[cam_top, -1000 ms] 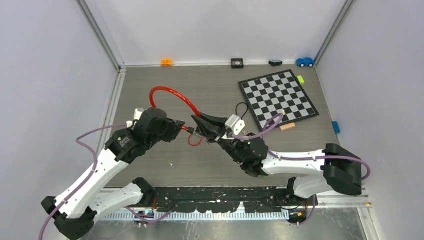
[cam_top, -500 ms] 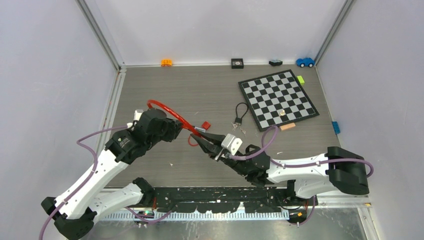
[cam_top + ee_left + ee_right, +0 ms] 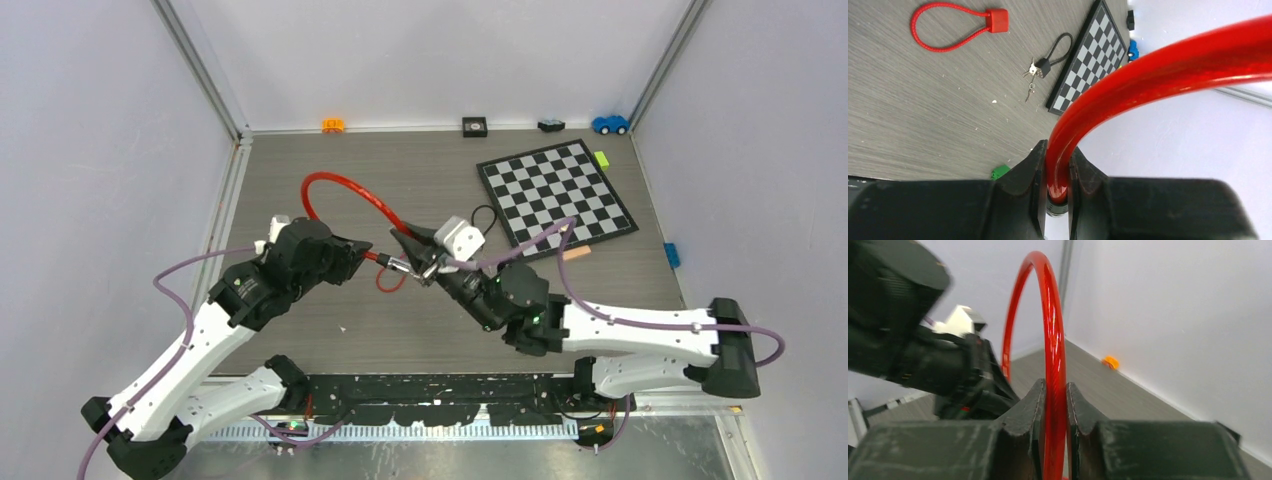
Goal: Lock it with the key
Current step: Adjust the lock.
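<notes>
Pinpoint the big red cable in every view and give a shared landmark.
Top: big red cable arcs centre-left.
Left wrist: cable sweeps from bottom centre to right edge.
Right wrist: cable stands as a tall central loop.
Landmark: chessboard, top and left wrist; orange toy, top and right wrist.

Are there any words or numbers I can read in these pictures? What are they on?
None can be read in any view.
The chessboard: plain squares only, no letters or numbers.
The red cable and the small red lock: no print shows.
The black box by the back wall: a pale patch on top, too small to read.
</notes>
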